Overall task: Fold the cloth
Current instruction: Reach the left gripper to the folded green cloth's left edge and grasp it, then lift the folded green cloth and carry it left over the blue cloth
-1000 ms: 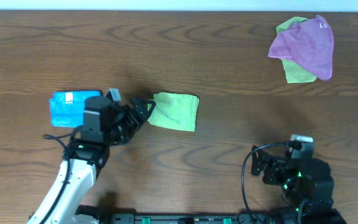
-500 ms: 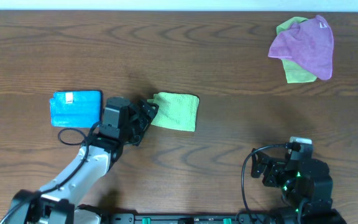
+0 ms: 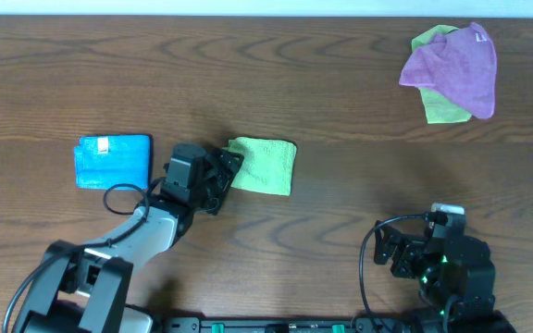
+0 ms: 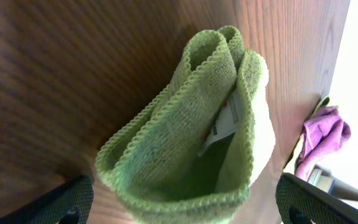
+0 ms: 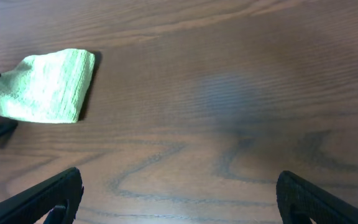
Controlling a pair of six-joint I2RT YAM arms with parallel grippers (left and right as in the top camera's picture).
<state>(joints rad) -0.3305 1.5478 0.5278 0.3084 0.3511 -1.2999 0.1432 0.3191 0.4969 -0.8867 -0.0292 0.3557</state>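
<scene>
A green cloth [image 3: 264, 166] lies folded into a small square in the middle of the table. My left gripper [image 3: 226, 170] is open at the cloth's left edge, its fingers either side of that edge. In the left wrist view the cloth [image 4: 191, 124] fills the frame with its layered folds and a white tag showing, and the gripper [image 4: 182, 208] straddles its near edge. My right gripper [image 3: 394, 250] is open and empty near the front right of the table; in its wrist view the gripper [image 5: 179, 199] is over bare wood, with the green cloth [image 5: 45, 87] far off at left.
A folded blue cloth [image 3: 113, 161] lies left of the left arm. A purple cloth [image 3: 456, 67] lies on top of another green cloth [image 3: 440, 106] at the far right corner.
My left arm has come down toward the table and brought its open gripper up against the green cloth's left edge. The right arm has not moved.
</scene>
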